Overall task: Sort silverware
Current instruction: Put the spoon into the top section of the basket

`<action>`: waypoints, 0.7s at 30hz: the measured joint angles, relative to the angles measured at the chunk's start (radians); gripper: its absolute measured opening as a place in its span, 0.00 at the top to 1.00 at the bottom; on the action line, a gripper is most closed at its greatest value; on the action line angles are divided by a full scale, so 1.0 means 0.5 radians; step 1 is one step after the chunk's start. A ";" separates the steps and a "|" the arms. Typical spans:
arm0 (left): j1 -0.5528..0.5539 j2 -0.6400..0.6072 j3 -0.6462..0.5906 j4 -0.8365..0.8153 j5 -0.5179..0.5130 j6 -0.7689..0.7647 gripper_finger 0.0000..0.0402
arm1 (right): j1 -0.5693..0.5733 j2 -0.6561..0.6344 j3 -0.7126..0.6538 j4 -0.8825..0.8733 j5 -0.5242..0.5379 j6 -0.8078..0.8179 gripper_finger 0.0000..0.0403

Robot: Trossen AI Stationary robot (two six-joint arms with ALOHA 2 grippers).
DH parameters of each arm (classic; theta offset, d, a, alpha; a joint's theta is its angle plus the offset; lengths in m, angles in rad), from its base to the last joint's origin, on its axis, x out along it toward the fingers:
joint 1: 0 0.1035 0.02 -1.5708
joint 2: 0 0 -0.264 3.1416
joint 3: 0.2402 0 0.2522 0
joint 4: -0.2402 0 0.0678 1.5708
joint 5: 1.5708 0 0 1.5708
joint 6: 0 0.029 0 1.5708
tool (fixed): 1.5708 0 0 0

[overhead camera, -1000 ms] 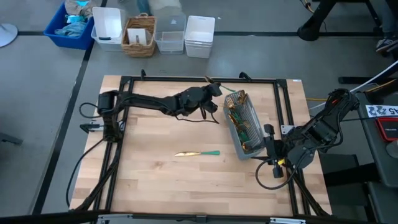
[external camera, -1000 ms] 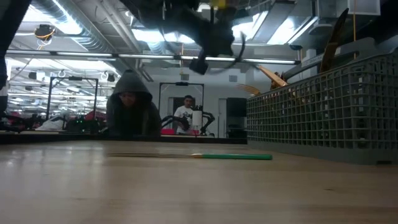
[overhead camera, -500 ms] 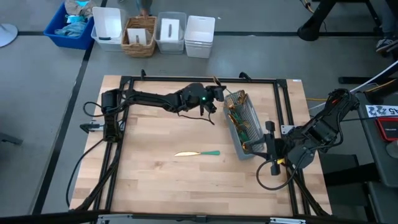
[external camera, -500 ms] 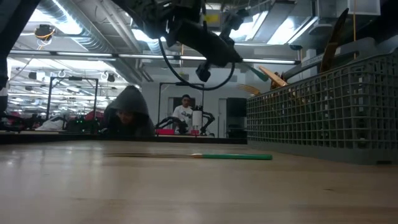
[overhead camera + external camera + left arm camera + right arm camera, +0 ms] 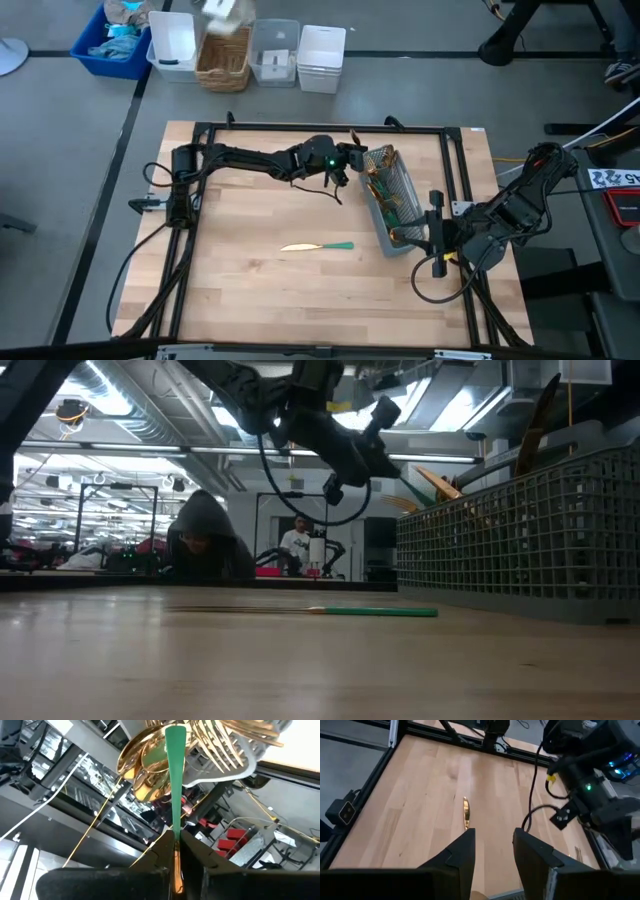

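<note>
The silverware is gold-headed with teal handles. One knife [image 5: 317,246] lies flat mid-table, also in the low view [image 5: 375,612] and the right wrist view [image 5: 466,813]. Several more pieces stand in the grey mesh caddy [image 5: 392,200] [image 5: 520,530]; their gold spoon bowls [image 5: 145,765] show in the left wrist view. My left gripper [image 5: 356,157] [image 5: 385,460] [image 5: 175,837] hovers at the caddy's far end, shut on one utensil. My right gripper [image 5: 437,245] [image 5: 492,850] waits open at the table's right edge, beside the caddy's near end. My left gripper pinches a utensil between its two fingers at the gold part, just where the teal handle begins [image 5: 174,834]. It comes from the table's left. The teal handle [image 5: 175,765] sticks out past the fingertips toward the caddy's spoons. The piece is lifted clear of the table.
A black frame [image 5: 300,130] runs round the wooden table top. Beyond the far edge stand a blue bin [image 5: 112,40], a wicker basket [image 5: 225,60] and white bins [image 5: 320,55]. A hooded person [image 5: 205,545] shows behind the table in the low view.
My left gripper has moved toward the table's right and down, closing on the caddy's far end with the utensil in its hold. Beyond the far edge, something has been moved about among the bins. The knife has kept still and my right arm has shifted slightly.
</note>
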 joint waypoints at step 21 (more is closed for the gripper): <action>0.012 0.197 0.212 -0.053 0.031 0.145 0.99 | 0.000 0.001 0.000 -0.021 0.001 -0.087 0.67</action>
